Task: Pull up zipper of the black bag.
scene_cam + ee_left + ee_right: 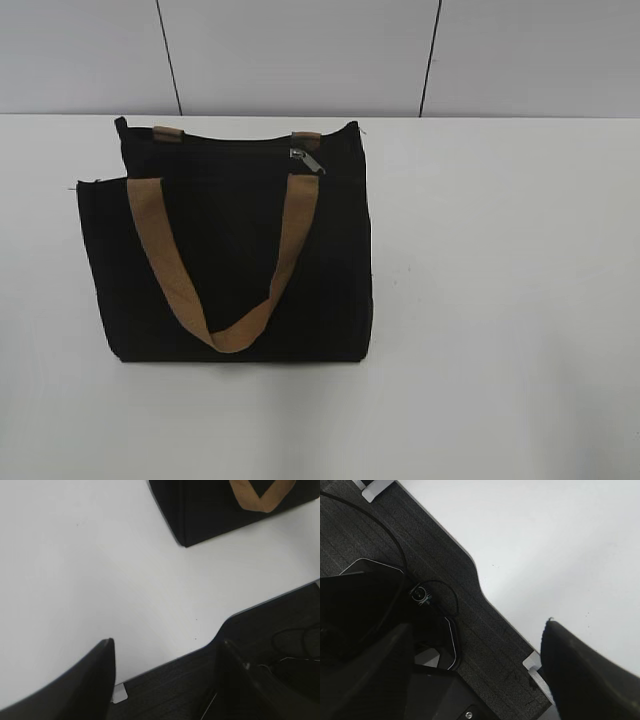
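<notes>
The black bag lies flat on the white table, left of centre, with a tan loop handle across its front. The grey zipper pull sits on the top edge, near the bag's right end. No arm shows in the exterior view. In the left wrist view a corner of the black bag is at the top right, far from my left gripper, which is open and empty over the table's front edge. My right gripper is open and empty over the table edge and floor; the bag is out of that view.
The white table spreads to the right of the bag and in front of it. A grey panelled wall stands behind. Dark carpet, cables and a black base lie below the table edge.
</notes>
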